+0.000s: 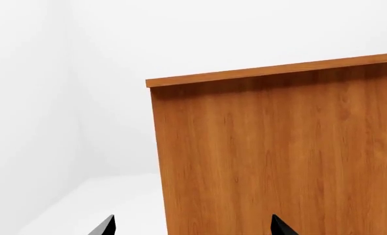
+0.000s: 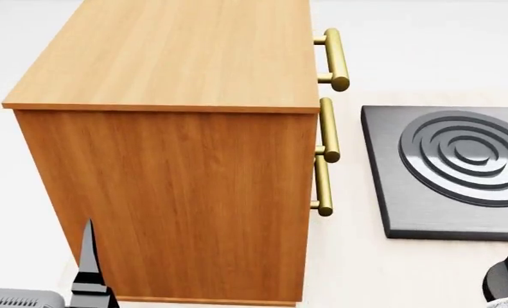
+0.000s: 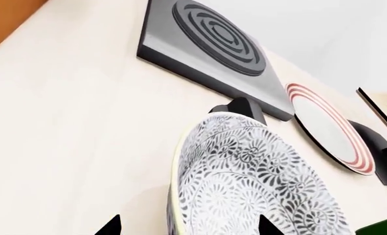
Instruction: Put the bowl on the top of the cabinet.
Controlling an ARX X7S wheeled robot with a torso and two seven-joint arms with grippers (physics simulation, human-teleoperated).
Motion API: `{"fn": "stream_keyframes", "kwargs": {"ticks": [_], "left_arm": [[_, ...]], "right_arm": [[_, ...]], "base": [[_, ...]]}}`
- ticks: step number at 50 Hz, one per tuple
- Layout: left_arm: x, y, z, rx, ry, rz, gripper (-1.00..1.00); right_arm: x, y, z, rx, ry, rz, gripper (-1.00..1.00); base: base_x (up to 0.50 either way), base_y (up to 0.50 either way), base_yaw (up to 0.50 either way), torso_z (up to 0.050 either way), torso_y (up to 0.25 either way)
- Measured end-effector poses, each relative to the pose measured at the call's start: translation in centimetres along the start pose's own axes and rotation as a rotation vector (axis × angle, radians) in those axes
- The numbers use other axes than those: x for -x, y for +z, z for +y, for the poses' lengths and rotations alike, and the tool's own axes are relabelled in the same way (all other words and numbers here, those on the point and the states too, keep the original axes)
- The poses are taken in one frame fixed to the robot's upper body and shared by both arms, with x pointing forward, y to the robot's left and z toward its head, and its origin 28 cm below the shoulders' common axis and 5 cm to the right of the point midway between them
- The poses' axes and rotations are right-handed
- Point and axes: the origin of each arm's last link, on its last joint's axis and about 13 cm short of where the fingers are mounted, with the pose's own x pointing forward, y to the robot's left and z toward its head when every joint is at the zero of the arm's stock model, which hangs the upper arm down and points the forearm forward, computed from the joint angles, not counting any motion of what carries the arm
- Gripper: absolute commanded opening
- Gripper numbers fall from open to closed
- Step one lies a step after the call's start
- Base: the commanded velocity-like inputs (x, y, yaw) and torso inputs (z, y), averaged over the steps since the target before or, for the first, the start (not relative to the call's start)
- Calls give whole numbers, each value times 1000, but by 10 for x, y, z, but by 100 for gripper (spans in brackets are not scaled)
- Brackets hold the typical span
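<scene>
The bowl [image 3: 259,181], white with a dark floral pattern and a yellowish rim, stands on edge in the right wrist view. My right gripper [image 3: 190,226] is open, one fingertip left of the rim and the other in front of the bowl's patterned side. The head view shows only a bit of the bowl, at the bottom right corner. The reddish-brown cabinet [image 2: 176,192] has a lighter flat top [image 2: 185,51] with nothing on it. My left gripper [image 1: 193,226] is open and holds nothing, pointing at the cabinet's side wall [image 1: 278,156]. It appears low at the cabinet's left corner [image 2: 35,247].
A grey square slab with raised rings [image 2: 459,170] [image 3: 213,44] lies right of the cabinet. Brass bar handles [image 2: 327,154] stick out from the cabinet front. A white plate with red rings [image 3: 327,129] leans in a dark holder [image 3: 245,107] behind the bowl.
</scene>
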Motion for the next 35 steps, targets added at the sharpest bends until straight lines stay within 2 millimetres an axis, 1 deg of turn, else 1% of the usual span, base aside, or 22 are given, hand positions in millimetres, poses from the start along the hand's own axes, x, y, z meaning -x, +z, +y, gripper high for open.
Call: {"fn": "stream_keyframes", "kwargs": {"ticks": [35], "left_arm": [[0, -1, 0, 0, 0, 2, 100]], "right_arm": [[-6, -5, 2, -4, -3, 10, 100]], "base": [[0, 0, 0, 0, 0]]}}
